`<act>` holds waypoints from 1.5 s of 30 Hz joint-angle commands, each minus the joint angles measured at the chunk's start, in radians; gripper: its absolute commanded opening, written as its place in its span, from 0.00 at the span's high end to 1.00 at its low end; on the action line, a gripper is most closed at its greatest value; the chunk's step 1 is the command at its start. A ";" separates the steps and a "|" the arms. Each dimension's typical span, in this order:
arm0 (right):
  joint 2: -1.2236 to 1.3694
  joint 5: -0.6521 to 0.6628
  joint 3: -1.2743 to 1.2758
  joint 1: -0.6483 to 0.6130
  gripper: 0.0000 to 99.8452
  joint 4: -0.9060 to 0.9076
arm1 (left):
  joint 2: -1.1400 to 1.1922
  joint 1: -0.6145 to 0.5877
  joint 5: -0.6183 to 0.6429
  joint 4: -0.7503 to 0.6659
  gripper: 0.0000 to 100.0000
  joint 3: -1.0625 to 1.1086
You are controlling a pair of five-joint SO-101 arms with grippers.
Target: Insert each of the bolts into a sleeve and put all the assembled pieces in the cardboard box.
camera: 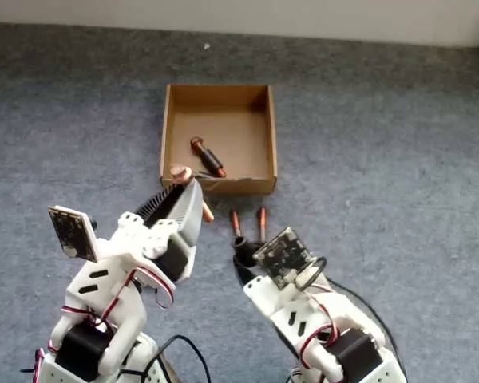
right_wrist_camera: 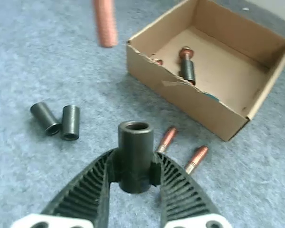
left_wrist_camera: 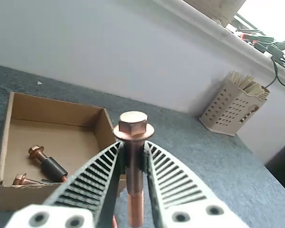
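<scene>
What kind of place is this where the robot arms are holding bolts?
Probably a lab or workshop table: a grey mat, loose sleeves, a cardboard box and a stick holder.

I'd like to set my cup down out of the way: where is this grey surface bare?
Free: the grey surface right of the cardboard box, and likewise to its left. Crowded: in front of the box, where two loose bolts lie by the left gripper, holding a bolt, and right gripper, holding a sleeve.
</scene>
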 commanded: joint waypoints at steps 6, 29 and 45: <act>-0.010 0.037 0.001 -0.039 0.99 0.002 | -0.008 0.062 -0.012 -0.026 1.00 -0.036; -0.010 0.034 -0.070 0.047 0.99 -0.036 | -0.004 0.148 -0.014 -0.095 1.00 0.094; -0.010 0.034 -0.082 0.053 0.99 -0.033 | -0.004 0.208 -0.009 -0.123 1.00 0.133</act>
